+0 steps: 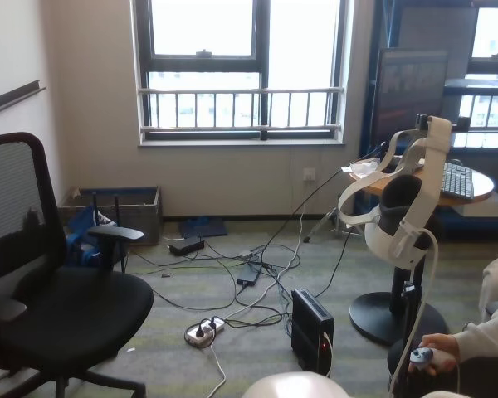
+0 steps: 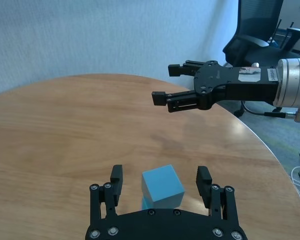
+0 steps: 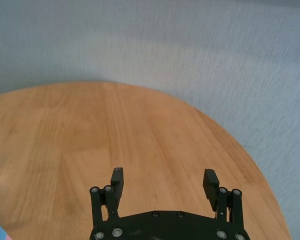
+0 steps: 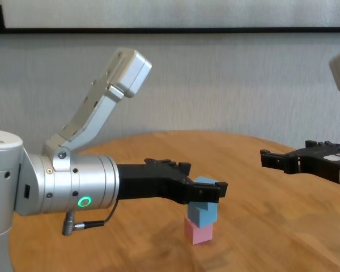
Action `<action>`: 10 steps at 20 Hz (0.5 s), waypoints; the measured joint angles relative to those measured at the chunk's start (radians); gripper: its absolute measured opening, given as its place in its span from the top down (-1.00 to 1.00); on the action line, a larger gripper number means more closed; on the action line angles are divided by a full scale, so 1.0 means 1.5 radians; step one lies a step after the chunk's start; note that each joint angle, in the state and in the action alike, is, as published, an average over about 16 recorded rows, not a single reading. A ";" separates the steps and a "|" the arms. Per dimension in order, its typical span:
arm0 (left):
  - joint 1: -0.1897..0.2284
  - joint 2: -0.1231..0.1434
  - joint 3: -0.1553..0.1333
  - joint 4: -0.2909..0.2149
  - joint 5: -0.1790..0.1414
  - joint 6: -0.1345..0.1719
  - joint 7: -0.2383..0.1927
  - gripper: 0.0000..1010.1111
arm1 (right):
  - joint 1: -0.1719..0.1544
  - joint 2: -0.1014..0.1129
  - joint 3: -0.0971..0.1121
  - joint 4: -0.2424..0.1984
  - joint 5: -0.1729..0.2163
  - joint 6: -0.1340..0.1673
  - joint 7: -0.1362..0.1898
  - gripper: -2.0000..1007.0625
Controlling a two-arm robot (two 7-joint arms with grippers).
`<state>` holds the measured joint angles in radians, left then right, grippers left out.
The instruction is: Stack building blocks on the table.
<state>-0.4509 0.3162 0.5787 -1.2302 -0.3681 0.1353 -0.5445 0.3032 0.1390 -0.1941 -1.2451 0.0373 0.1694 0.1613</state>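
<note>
Blocks stand in an upright column on the table (image 4: 260, 226): two blue cubes (image 4: 204, 204) atop the pink cube (image 4: 199, 231). Left gripper (image 2: 161, 186) straddles the top cube, jaws spread. Right gripper (image 4: 272, 158) hovers apart, jaws spread.

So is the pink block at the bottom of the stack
Yes, in the chest view the pink block sits on the table beneath both blue blocks.

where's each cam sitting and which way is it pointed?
Head: up high, facing a room, window and office chair; no arms.
Chest: low, facing table; left gripper around block stack, right gripper aside.
Left wrist: behind open fingers, top blue block.
Right wrist: over bare tabletop, right gripper open.
Shared: chest and left wrist show stack, right gripper.
</note>
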 joint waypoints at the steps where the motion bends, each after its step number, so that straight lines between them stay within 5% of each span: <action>1: 0.001 0.001 -0.002 -0.003 0.000 0.000 0.003 -0.81 | 0.000 0.000 0.000 0.000 0.000 0.000 0.000 -1.00; 10: 0.011 0.025 -0.044 -0.019 0.007 -0.019 0.041 -0.98 | 0.000 0.000 0.000 0.000 0.000 0.000 0.000 -1.00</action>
<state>-0.4337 0.3536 0.5132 -1.2593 -0.3583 0.1071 -0.4830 0.3032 0.1390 -0.1941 -1.2451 0.0373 0.1694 0.1613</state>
